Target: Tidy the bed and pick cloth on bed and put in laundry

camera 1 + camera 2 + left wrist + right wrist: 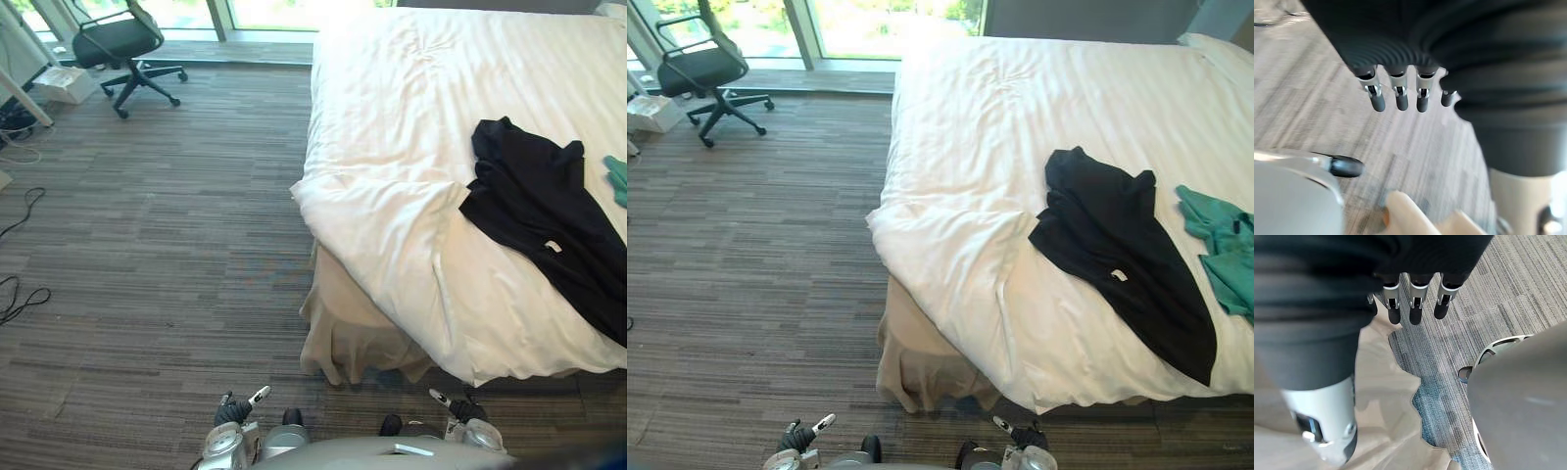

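**Clothes Lying Out of Reach, Both Hands Hanging Empty**

Both hands are hanging low beside the robot, near a corner of the bed (999,108). The left hand (233,411) is holding nothing, its fingers (1399,98) dangling straight and apart. The right hand (464,408) is doing likewise, its fingers (1414,309) hanging loose above the carpet (147,245) and the beige bed skirt (921,362). The black shirt (1117,255) is lying spread on the white cover toward the bed's right side, well apart from either hand. A teal cloth (1220,245) is lying just beyond it, nearer the right edge.

The main risk, as I judge it, is sitting in the reach. Leaning in from this corner is likely landing a hand short, so the fingers are pinching cover along with shirt and dragging the bedding out of line. The shirt is limp and sprawling, so grabbing one edge is risking a trailing sleeve sweeping the floor. The teal cloth, lying farthest off, is the one most easily getting left behind. The bunched skirt is hanging close to the right hand and could be snagging its fingers on the way up.
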You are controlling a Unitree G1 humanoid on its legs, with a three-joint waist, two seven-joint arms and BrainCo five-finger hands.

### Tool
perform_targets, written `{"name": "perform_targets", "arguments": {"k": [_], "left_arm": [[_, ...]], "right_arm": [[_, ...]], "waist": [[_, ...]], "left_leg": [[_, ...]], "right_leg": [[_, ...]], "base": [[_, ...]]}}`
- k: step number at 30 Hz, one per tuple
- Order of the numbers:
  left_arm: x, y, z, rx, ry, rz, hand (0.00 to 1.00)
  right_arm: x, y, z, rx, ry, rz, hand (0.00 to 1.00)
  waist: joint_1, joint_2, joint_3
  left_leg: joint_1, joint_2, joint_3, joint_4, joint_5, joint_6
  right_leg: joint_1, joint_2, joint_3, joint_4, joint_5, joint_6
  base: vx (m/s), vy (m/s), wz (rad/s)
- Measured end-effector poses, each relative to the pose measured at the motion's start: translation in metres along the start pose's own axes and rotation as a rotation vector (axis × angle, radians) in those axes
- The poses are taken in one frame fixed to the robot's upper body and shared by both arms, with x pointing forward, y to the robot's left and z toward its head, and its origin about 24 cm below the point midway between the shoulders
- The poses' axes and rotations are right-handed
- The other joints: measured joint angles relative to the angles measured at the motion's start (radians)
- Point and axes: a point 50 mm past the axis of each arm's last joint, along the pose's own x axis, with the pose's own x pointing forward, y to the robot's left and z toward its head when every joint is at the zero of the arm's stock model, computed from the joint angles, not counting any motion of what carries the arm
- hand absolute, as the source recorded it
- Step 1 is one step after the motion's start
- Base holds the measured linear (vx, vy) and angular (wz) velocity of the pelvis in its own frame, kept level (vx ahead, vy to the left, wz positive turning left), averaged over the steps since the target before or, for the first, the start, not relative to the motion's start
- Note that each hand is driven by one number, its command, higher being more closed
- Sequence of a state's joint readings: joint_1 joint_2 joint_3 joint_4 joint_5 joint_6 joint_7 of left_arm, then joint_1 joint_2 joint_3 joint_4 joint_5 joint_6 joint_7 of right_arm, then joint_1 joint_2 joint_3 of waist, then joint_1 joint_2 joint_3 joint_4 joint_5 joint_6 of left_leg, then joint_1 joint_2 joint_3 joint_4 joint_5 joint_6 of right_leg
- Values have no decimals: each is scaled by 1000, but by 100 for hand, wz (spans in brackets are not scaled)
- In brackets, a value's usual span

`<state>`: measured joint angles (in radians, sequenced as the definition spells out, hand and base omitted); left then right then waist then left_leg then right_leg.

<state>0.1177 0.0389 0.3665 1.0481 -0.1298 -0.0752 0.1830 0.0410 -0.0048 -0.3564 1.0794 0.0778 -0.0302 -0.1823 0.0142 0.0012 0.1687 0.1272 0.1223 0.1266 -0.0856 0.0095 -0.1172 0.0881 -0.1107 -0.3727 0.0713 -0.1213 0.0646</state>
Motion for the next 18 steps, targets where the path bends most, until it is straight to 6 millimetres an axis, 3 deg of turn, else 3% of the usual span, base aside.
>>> {"name": "perform_targets", "arguments": {"k": [2, 6, 10, 13, 14, 16, 18], "left_arm": [[-2, 17, -12, -155, 47, 91, 0], [-1, 42, -9, -375, 44, 225, 0], [1, 63, 49, -502, -185, 274, 0], [-18, 84, 129, -473, -528, 316, 0], [-27, 84, 155, -415, -636, 326, 0], [-42, 78, 188, -342, -782, 332, 0], [-54, 68, 210, -287, -886, 331, 0]], "right_arm": [[0, -7, -3, 63, 22, -45, 0], [0, -17, -10, 117, 48, -90, 0], [-2, -30, -17, 131, 44, -138, 0], [-9, -42, -37, 111, 73, -162, 0], [-12, -46, -46, 94, 91, -169, 0], [-16, -50, -55, 89, 109, -170, 0], [-17, -53, -58, 82, 113, -165, 0]], "waist": [[-1, 0, 0], [-7, 5, -4], [-9, 22, -9], [-8, 26, -30], [-12, 26, -41], [-18, 28, -47], [-26, 33, -48]], "left_leg": [[17, -2, 5, -2, 0, 0], [32, 0, 25, -11, 0, 1], [29, 10, 64, -16, -9, 15], [31, 16, 87, -17, -11, 18], [31, 17, 92, -17, -11, 17], [34, 17, 107, -17, -11, 18], [41, 17, 121, -17, -12, 19]], "right_leg": [[25, 0, 1, -23, 16, 1], [38, 4, 3, -29, 22, 1], [36, 17, 17, -41, 40, -7], [33, 27, 43, -54, 50, -7], [31, 28, 49, -53, 50, -6], [26, 29, 62, -52, 54, -6], [23, 31, 80, -55, 65, -15]], "base": [[-29, 27, -5], [-94, 12, -2], [-128, 7, -8], [-100, -1, -24], [-42, -4, -13], [-24, 15, -20], [-6, 29, -31]]}}
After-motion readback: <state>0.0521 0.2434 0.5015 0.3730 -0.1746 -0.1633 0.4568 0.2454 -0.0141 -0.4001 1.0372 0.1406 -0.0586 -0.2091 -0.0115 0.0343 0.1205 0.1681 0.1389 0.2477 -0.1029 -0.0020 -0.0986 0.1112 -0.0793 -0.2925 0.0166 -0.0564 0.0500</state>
